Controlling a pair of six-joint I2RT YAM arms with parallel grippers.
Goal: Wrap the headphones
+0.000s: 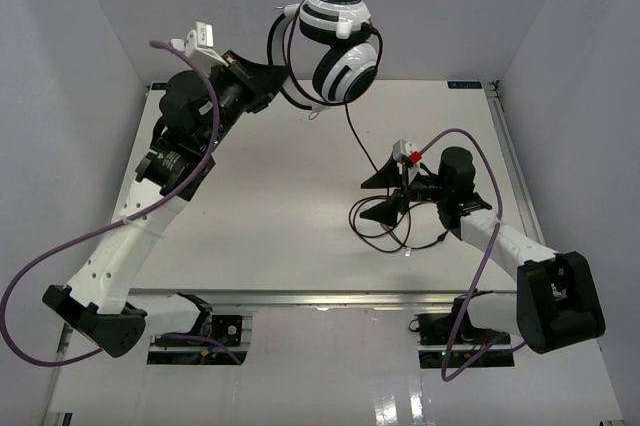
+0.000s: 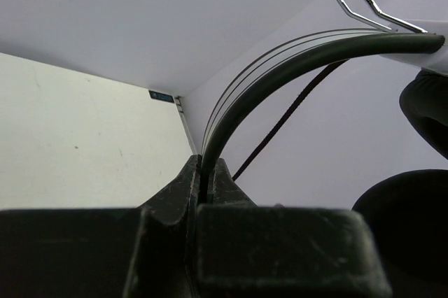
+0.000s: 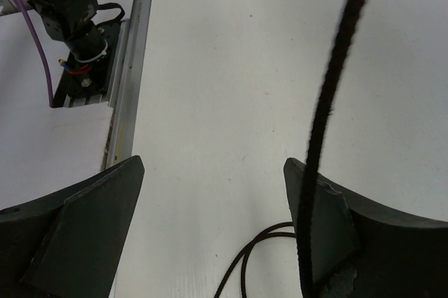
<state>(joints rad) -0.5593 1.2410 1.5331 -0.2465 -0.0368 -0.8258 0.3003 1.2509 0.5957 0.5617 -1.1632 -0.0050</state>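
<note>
My flat white desk (image 1: 280, 206) fills the middle of the overhead frame. Directly on it, right of centre, lie loose loops of the thin dark cord (image 1: 352, 216). My right wrist view shows one curl near its bottom edge.

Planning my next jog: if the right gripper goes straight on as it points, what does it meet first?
The right gripper is open, and ahead lies the table. The cord hangs along one finger's edge with slack low in the gap, so it may snag first. Depth is unclear.
</note>
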